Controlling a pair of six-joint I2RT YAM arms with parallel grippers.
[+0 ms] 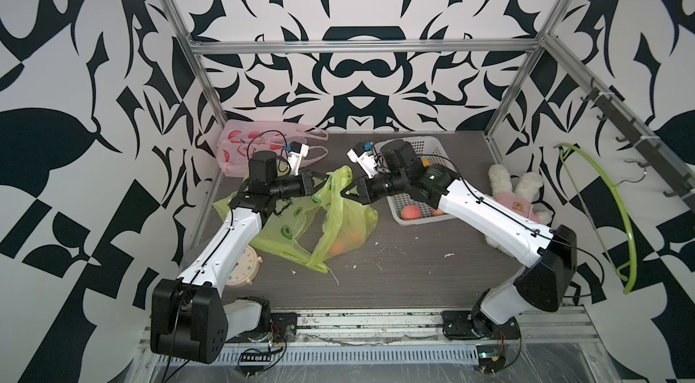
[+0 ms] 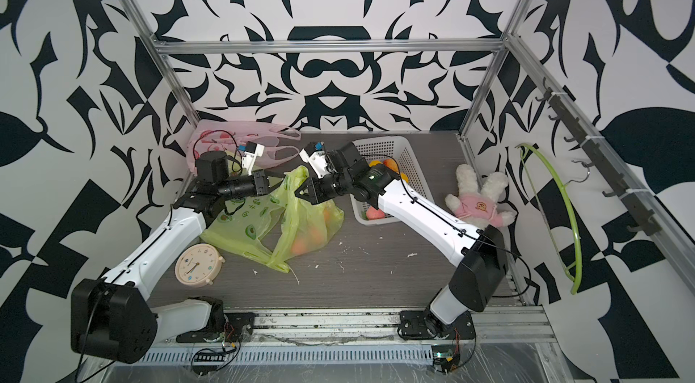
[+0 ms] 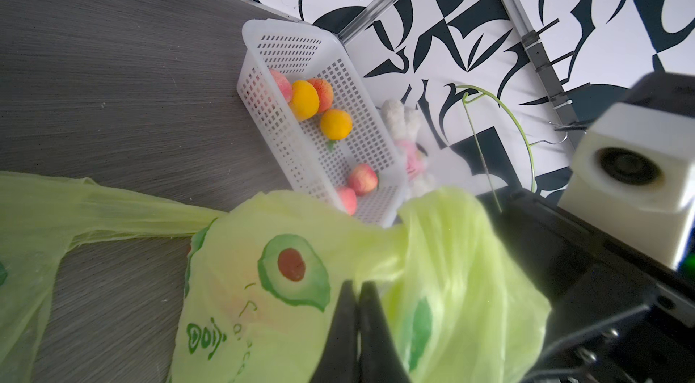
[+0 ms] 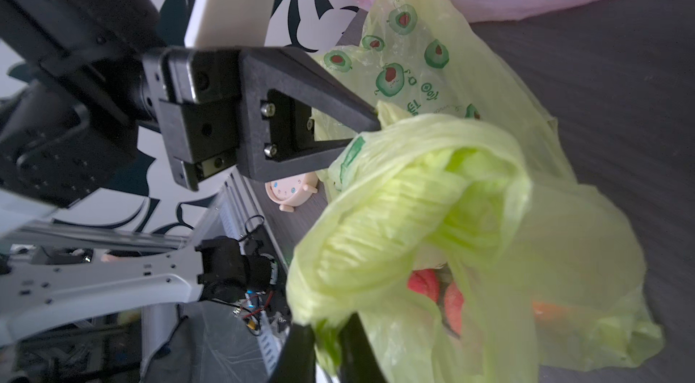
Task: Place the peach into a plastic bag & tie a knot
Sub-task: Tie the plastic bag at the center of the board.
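Inside the yellow-green plastic bag printed with avocados, orange-pink peaches lie at the bag's bottom on the grey wood-grain worktop, apart from both pairs of fingers. Up at the bag's bunched mouth the left fingers are pressed together on a fold of film, and the right fingers, just beside them, pinch another gathered strip. Around them sit a white perforated plastic basket holding more fruit, a pink plastic bag, a cream round clock and a white plush rabbit.

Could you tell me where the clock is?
In both top views, the clock lies front left on the table, between the left arm and green bag.
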